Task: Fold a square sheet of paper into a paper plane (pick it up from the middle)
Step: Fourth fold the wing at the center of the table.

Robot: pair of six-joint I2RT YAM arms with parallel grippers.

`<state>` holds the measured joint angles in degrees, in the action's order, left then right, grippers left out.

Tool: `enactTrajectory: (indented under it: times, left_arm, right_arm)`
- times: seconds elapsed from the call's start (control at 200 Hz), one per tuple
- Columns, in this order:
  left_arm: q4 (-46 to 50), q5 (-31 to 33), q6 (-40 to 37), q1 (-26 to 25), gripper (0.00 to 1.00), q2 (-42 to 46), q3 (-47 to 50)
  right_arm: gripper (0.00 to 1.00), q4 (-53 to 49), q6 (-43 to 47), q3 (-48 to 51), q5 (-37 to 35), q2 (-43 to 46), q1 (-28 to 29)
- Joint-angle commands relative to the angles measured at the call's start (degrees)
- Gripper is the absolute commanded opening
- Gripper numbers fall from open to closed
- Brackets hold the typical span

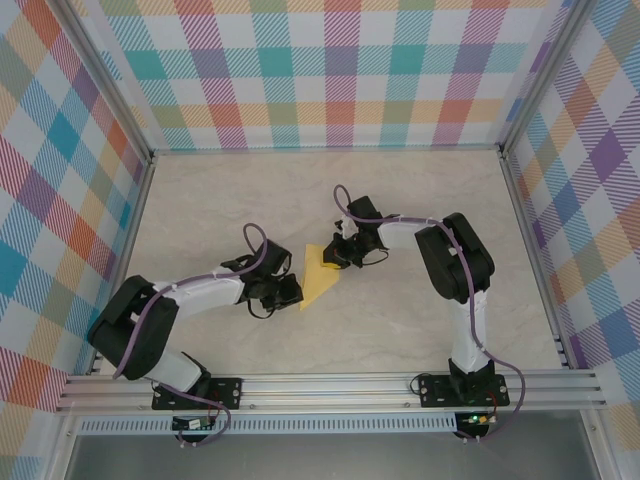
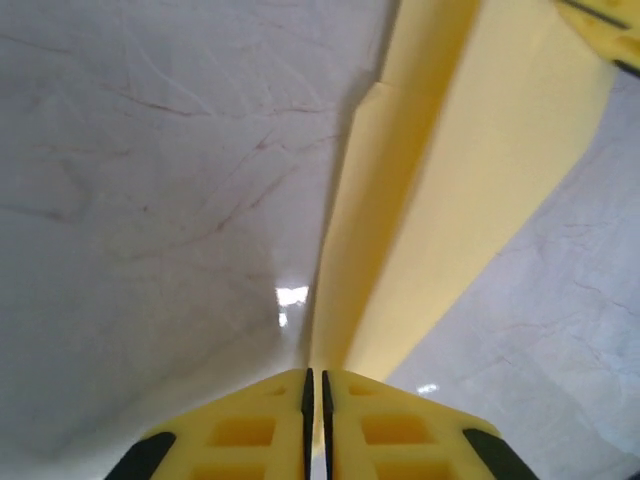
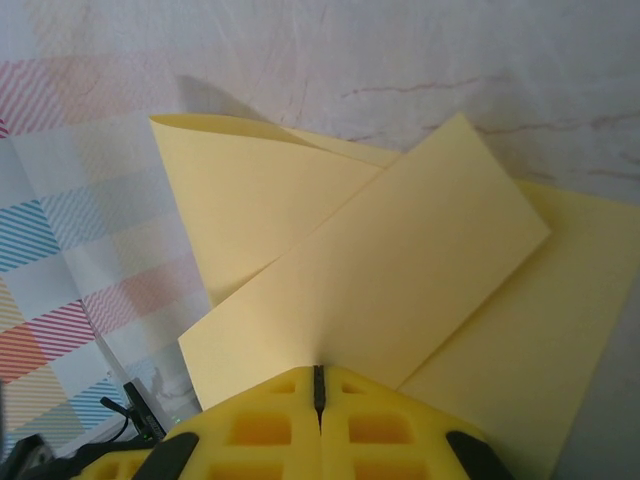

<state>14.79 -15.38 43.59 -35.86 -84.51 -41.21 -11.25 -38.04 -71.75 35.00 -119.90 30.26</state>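
The paper point(image 1: 320, 278) lies in the middle of the table point(image 1: 200, 200), partly folded and well along. Left fingers point(image 2: 240, 430) pinch its left edge. Right fingers point(image 3: 250, 430) pinch a lifted flap. Most folding looks already done.

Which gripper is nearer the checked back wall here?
Right. The right gripper pinches the far side of the yellow sheet of paper, closer to the back wall. The left gripper pinches its near-left edge, further forward.
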Motion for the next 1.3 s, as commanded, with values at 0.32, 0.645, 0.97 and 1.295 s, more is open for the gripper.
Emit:
enactTrajectory:
  times: [0.32,0.645,0.97,1.295]
  left_arm:
    - [-16.10,-2.48,13.21,0.04,0.19,-7.84,-6.47]
    - [-12.73,-1.86,12.69,-3.60,0.17,-9.29,2.61]
    - [-1.67,-0.72,8.62,-5.36,0.21,5.44,12.02]
    - [-4.15,1.90,9.27,-5.27,0.26,10.38,2.61]
  right_arm:
    - [0.03,-5.15,1.03,1.73,-5.47,-2.01,-0.20]
    - [0.03,-6.42,1.53,2.28,-7.11,-1.83,-0.20]
    - [0.03,-8.23,1.93,1.97,-8.87,-1.76,-0.20]
    - [0.04,-6.64,1.20,3.24,-8.03,-1.79,-0.16]
